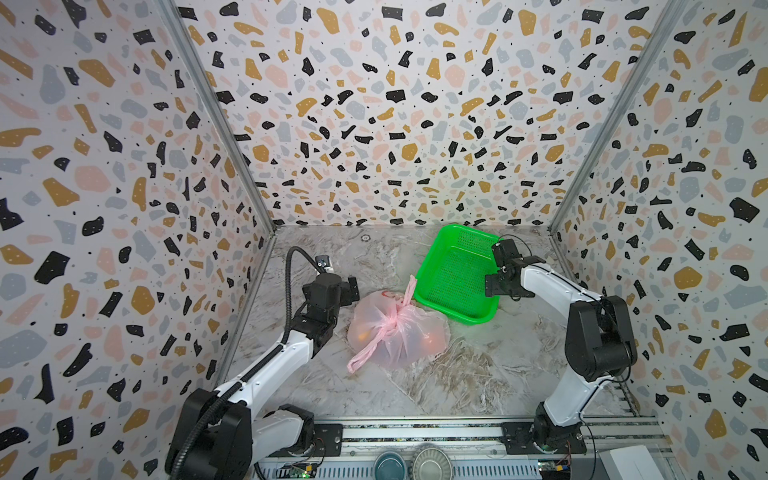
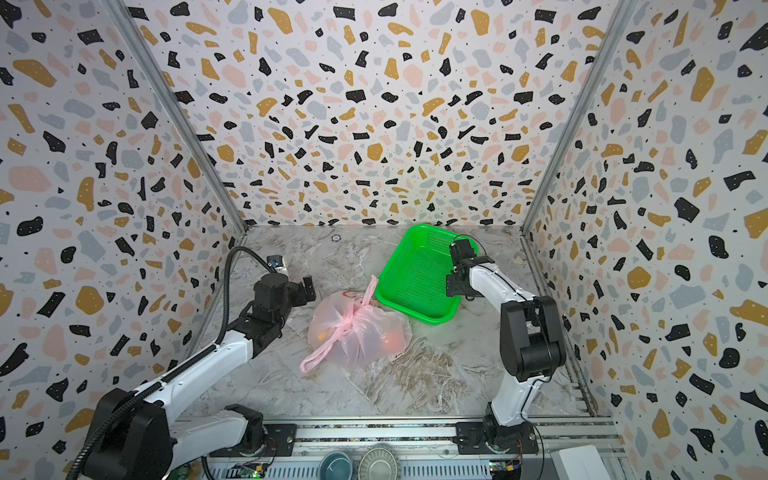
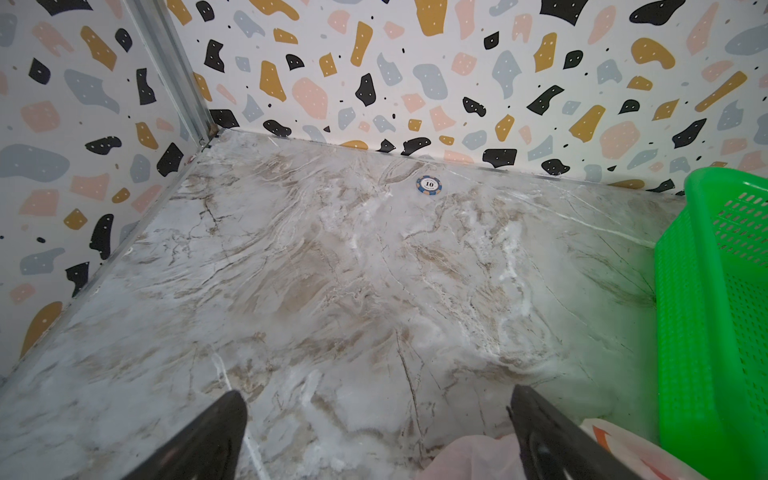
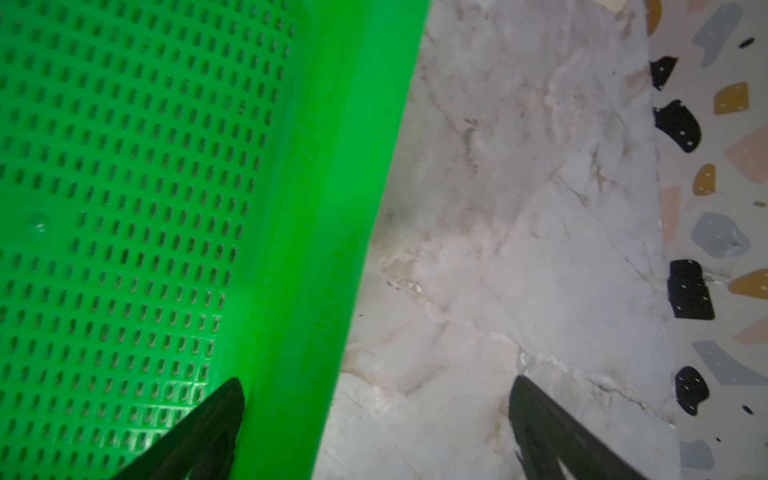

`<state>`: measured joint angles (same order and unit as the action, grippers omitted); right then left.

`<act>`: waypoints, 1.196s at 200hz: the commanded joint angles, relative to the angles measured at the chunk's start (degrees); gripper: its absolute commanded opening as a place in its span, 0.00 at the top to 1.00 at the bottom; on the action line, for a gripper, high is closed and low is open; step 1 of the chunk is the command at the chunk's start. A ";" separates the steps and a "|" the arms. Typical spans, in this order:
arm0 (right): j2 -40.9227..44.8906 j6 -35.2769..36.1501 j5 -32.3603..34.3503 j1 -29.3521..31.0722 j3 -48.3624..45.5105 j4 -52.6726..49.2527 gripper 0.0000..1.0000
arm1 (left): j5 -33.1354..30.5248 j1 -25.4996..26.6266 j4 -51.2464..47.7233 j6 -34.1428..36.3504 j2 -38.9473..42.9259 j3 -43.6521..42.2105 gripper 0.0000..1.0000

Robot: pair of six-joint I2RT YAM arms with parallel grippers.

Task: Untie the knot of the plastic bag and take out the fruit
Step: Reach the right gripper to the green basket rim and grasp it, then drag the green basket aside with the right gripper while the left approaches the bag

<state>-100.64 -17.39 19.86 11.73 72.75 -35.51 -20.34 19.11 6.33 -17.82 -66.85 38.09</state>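
Note:
The pale pink plastic bag (image 1: 415,349) (image 2: 374,347) lies on the marble table in both top views, tied shut. Its knot (image 1: 395,325) (image 2: 352,321) sits on top, with one tail toward the basket and one toward the front. Orange fruit (image 1: 432,338) (image 2: 392,340) shows dimly through the plastic. My left gripper (image 1: 352,289) (image 2: 308,288) (image 3: 376,399) hovers open just left of the bag's far end, whose edge (image 3: 469,457) lies by one finger. My right gripper (image 1: 494,286) (image 2: 455,286) (image 4: 376,390) is open above the green basket's right rim, empty.
The green mesh basket (image 1: 432,257) (image 2: 395,266) (image 3: 706,291) (image 4: 332,208) stands behind and right of the bag. A poker chip (image 3: 429,185) (image 1: 365,237) lies near the back wall. Two bowls (image 1: 388,465) and a white box (image 1: 627,461) sit beyond the front rail. Patterned walls enclose three sides.

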 commanded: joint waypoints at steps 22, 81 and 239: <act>2.57 -1.49 2.96 -0.47 5.28 -5.93 0.01 | 2.22 0.43 -1.53 -1.69 3.02 -0.20 0.00; -1.27 -8.62 -4.19 14.12 26.08 -16.85 0.01 | 8.29 0.69 -6.15 -0.05 5.29 2.07 0.00; -23.93 -9.59 -2.57 22.26 37.90 -6.14 0.22 | 13.41 3.72 -9.25 2.98 7.86 1.07 0.00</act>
<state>-124.49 -28.51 16.53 35.51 108.29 -43.03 -7.49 22.59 -3.20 -15.77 -58.74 38.41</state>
